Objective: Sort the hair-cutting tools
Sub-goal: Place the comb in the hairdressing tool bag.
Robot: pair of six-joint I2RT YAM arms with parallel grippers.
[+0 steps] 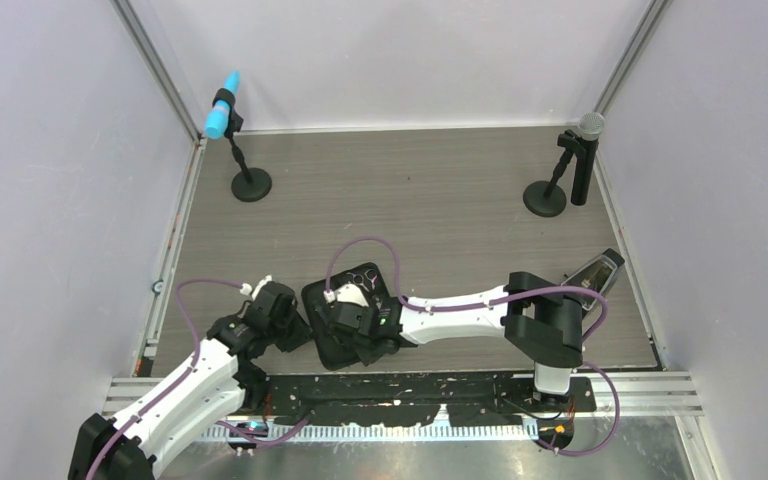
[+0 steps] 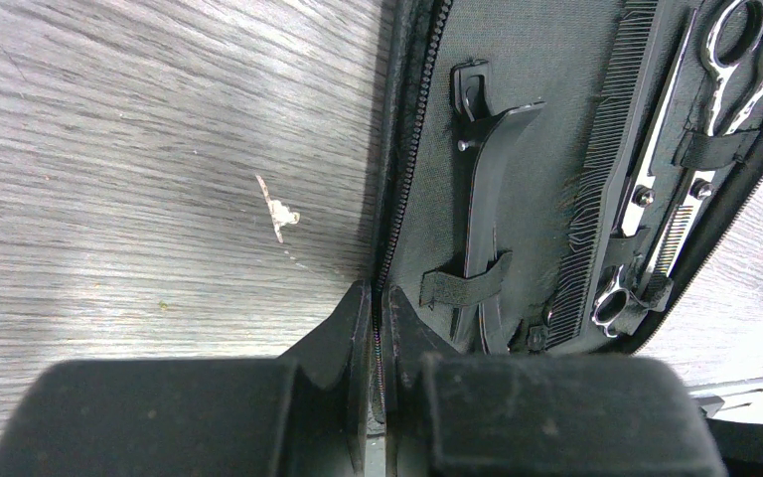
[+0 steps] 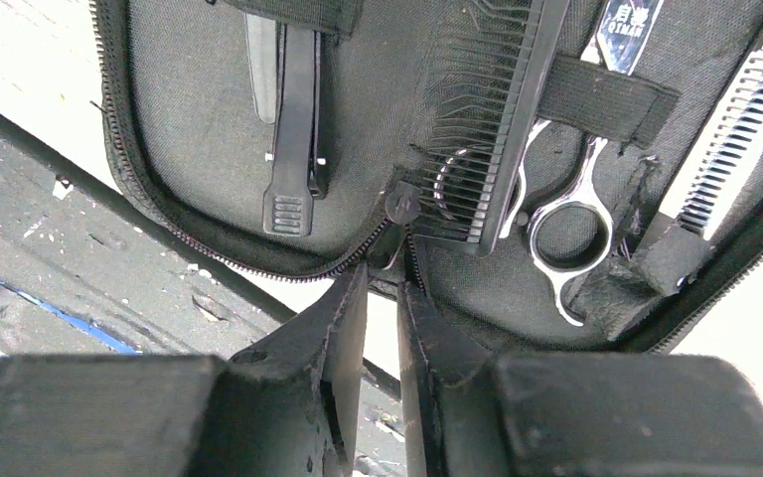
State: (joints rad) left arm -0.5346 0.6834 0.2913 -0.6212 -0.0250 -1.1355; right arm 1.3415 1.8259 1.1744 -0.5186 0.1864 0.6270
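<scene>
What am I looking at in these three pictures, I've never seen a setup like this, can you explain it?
These are two robot arms bolted to a table, seen by three cameras. The top view looks down from above; the other two sit on the wrists, looking past each gripper's fingers.

On the table lies an open black zip case with hair-cutting tools strapped inside: a black clip, a black comb and silver scissors. Two microphones on stands, one blue-tipped and one grey, stand at the far corners.

The left gripper pinches the case's zipper edge. The right gripper is part open at the zipper near its pull, not yet gripping the edge there.
</scene>
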